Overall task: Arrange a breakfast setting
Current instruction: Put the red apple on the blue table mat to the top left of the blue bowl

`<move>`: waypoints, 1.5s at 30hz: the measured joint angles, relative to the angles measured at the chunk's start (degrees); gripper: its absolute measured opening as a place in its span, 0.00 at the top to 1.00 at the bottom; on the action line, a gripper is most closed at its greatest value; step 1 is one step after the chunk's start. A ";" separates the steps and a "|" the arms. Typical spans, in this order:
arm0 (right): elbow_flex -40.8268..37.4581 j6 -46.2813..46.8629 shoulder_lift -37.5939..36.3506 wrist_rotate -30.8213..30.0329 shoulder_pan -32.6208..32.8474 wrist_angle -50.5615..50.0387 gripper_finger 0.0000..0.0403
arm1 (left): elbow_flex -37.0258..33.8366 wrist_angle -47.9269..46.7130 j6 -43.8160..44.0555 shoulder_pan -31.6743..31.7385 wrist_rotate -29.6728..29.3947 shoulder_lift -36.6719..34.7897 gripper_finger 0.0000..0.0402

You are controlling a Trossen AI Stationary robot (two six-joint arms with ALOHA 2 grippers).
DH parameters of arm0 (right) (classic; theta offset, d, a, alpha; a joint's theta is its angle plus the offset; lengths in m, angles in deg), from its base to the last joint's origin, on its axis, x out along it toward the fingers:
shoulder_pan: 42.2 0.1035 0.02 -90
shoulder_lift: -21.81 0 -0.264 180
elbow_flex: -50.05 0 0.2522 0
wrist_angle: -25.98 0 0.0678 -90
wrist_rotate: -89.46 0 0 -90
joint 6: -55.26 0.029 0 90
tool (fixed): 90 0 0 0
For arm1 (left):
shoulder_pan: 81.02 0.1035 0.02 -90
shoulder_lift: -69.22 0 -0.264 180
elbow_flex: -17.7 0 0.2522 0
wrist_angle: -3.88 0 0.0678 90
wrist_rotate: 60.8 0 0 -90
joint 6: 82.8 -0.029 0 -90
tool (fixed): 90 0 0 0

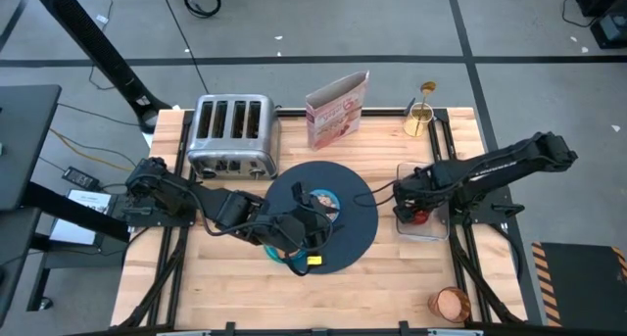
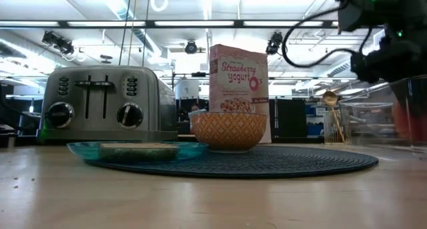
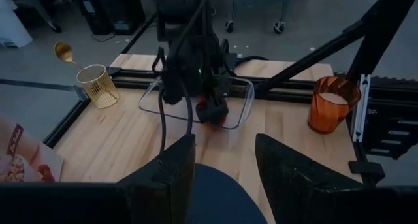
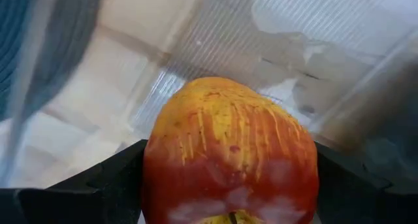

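Note:
The dark slate-blue mat point(image 1: 343, 223) lies mid-table. On it stand the small bowl point(image 1: 321, 201), also in the low view point(image 2: 228, 130), and the teal plate point(image 2: 140, 151) with the toast slice point(image 2: 138, 149). My left gripper point(image 1: 297, 236) hovers open and empty over the mat's near left part point(image 3: 222, 178). My right gripper point(image 1: 416, 209) reaches into a clear container point(image 1: 436, 226) and is shut on the red fruit point(image 4: 228, 152). The amber cup point(image 1: 453, 303) stands at the near right. The gold spoon point(image 1: 427, 87) stands in a gold wire holder point(image 1: 419, 120) at the far right. My right gripper pinches the red fruit between its two fingers, one on each of its opposite sides point(image 4: 153, 178). The fingers point(image 4: 117, 181) come from above, slanting down into the clear container. Whether the fruit rests on the container's floor or is lifted, I cannot tell.
A silver toaster point(image 1: 233, 135) stands at the far left and a yogurt box point(image 1: 336, 111) behind the mat. Bare wood lies at the near left and between the mat and the amber cup.

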 joint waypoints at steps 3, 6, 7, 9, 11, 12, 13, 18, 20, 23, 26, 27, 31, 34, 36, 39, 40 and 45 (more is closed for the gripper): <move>3.42 -1.37 0.00 -0.77 0.00 -4.66 0.13 | 0.00 -1.94 1.15 -0.02 0.13 -0.47 0.58; 7.00 -2.13 0.00 -1.61 0.00 -9.05 0.14 | 0.00 -3.14 1.67 -0.02 0.15 -1.19 0.58; 7.99 -2.37 -0.02 -2.02 0.00 -10.63 0.14 | 0.00 -3.14 1.68 -0.02 0.14 -1.38 0.58; 10.09 -3.20 0.00 -2.40 0.00 -12.85 0.14 | 0.02 -2.95 1.53 -0.02 0.10 -1.67 0.58; 12.11 -3.91 -0.11 -2.48 0.00 -14.23 0.14 | 0.02 -3.85 1.46 -0.39 0.13 -1.93 0.58; 13.06 -3.99 -0.07 -2.48 0.02 -15.12 0.14 | 0.02 -3.95 1.46 -0.45 0.13 -2.04 0.58; 14.06 -4.33 -0.06 -2.48 0.05 -15.96 0.14 | 0.02 -4.09 1.46 -0.47 0.11 -2.15 0.58; 19.29 -5.00 -0.07 -2.82 1.16 -19.32 0.14 | 0.02 -4.84 2.19 -1.14 0.11 -2.46 0.58; 21.43 -5.04 -0.07 -3.33 1.78 -20.51 0.14 | 0.02 -4.64 3.08 -1.29 0.07 -2.64 0.58; 24.51 -5.16 -0.09 -3.85 2.91 -20.96 0.14 | 0.02 -4.76 3.94 -1.81 0.10 -2.64 0.58; 27.20 -5.10 0.00 -4.15 4.20 -20.69 0.14 | 0.02 -4.88 4.85 -2.39 0.10 -2.91 0.58; 28.05 -5.06 0.04 -4.51 4.69 -20.28 0.14 | 0.02 -5.11 5.00 -2.71 0.09 -2.95 0.58; 31.22 -5.08 0.09 -6.07 6.46 -16.96 0.14 | 0.02 -7.31 6.51 -4.81 0.31 -3.34 0.58; 33.13 -5.50 0.20 -7.20 7.17 -12.66 0.14 | 0.02 -10.11 9.22 -7.06 1.91 -4.15 0.58; 34.32 -6.41 1.01 -7.72 7.30 -10.51 0.14 | 0.00 -11.68 11.93 -8.47 3.17 -4.53 0.58; 36.70 -9.08 3.76 -8.07 7.28 -9.00 0.14 | 0.00 -15.58 16.32 -10.70 3.41 -4.90 0.58; 37.67 -10.18 5.04 -8.15 7.27 -8.76 0.14 | -0.04 -17.21 18.33 -11.48 3.44 -5.13 0.58; 43.41 -15.20 11.89 -8.32 5.98 -8.66 0.14 | 0.00 -26.22 28.64 -14.48 1.96 -6.24 0.58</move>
